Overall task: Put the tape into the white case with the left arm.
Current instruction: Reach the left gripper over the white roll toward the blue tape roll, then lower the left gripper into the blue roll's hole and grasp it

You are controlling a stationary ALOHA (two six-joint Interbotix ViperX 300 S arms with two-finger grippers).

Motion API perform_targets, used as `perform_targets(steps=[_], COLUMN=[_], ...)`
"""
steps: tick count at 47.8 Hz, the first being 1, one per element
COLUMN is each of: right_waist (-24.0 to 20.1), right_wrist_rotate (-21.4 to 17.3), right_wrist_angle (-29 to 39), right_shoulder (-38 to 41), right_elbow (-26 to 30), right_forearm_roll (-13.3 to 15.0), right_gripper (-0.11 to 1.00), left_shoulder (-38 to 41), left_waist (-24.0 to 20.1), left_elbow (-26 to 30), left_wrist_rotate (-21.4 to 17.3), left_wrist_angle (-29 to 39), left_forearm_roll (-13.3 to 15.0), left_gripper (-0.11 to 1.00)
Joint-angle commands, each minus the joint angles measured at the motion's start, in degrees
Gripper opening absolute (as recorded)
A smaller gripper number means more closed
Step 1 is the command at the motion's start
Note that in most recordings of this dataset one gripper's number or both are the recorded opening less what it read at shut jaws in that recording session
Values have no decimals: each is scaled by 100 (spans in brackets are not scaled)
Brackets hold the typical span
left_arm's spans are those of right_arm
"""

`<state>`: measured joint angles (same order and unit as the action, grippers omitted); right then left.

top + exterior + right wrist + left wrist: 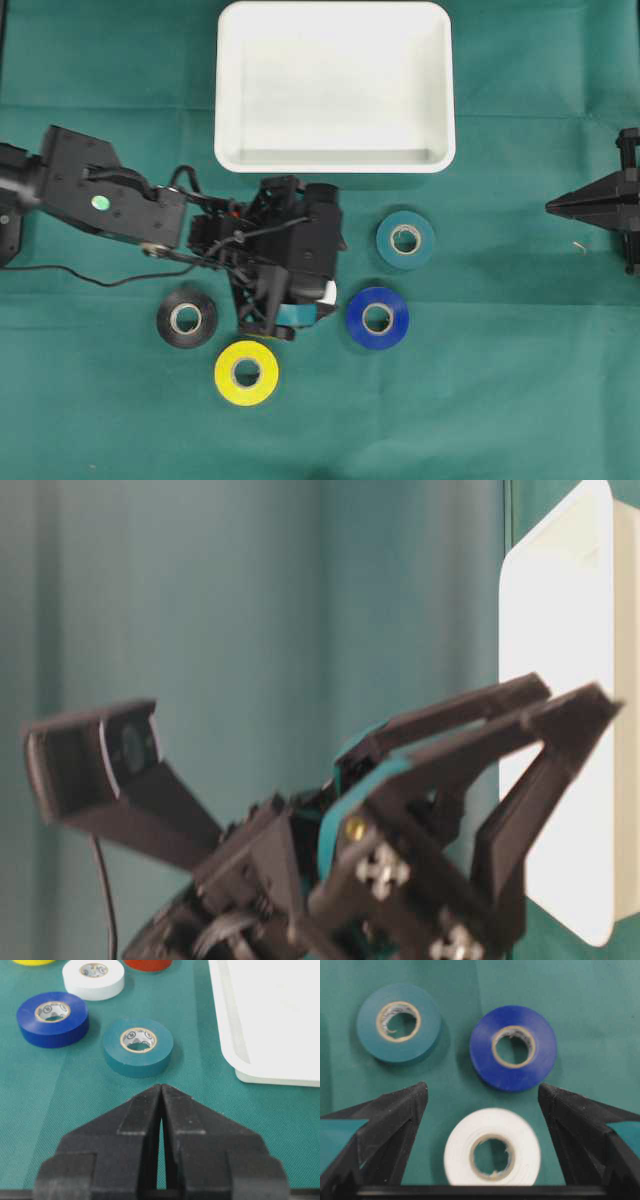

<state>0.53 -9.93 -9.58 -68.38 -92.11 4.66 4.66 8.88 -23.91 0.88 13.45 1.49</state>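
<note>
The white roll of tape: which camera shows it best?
The left wrist view: the white roll lies whole and close between the open left gripper fingers. The right wrist view shows it small at the top. Overhead, the gripper hides all but a sliver. The table-level view shows none of it.

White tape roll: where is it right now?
In the left wrist view the white tape roll lies on the cloth between the open left gripper's fingers, just below the blue roll. Overhead, the gripper mostly hides it.

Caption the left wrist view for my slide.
Open left gripper straddles the white tape roll, with blue and teal rolls beyond.
</note>
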Motion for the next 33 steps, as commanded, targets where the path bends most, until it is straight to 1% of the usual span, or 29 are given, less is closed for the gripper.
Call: perform_targets(steps=[1, 13, 15, 20, 33], right_waist=[9, 0, 9, 9, 9], right_wrist_rotate=[-9, -9, -9, -9, -9], right_wrist_angle=[-26, -26, -26, -26, -26], right_shoulder=[26, 26, 26, 18, 18], right_elbow=[70, 70, 70, 70, 62], right_forearm_roll=[9, 9, 9, 9, 9], right_gripper=[-9, -9, -9, -9, -9], left_shoulder=[79, 642, 712, 914, 1494], left_waist=[53, 97, 97, 97, 97], left_elbow=[387, 1107, 1204, 1424, 1978], left_wrist_rotate=[132, 940, 1011, 1090, 1107], left_wrist_angle=[97, 598, 686, 879, 1301], left_forearm_roll=[9, 9, 9, 9, 9], left_gripper=[99, 98, 98, 98, 98])
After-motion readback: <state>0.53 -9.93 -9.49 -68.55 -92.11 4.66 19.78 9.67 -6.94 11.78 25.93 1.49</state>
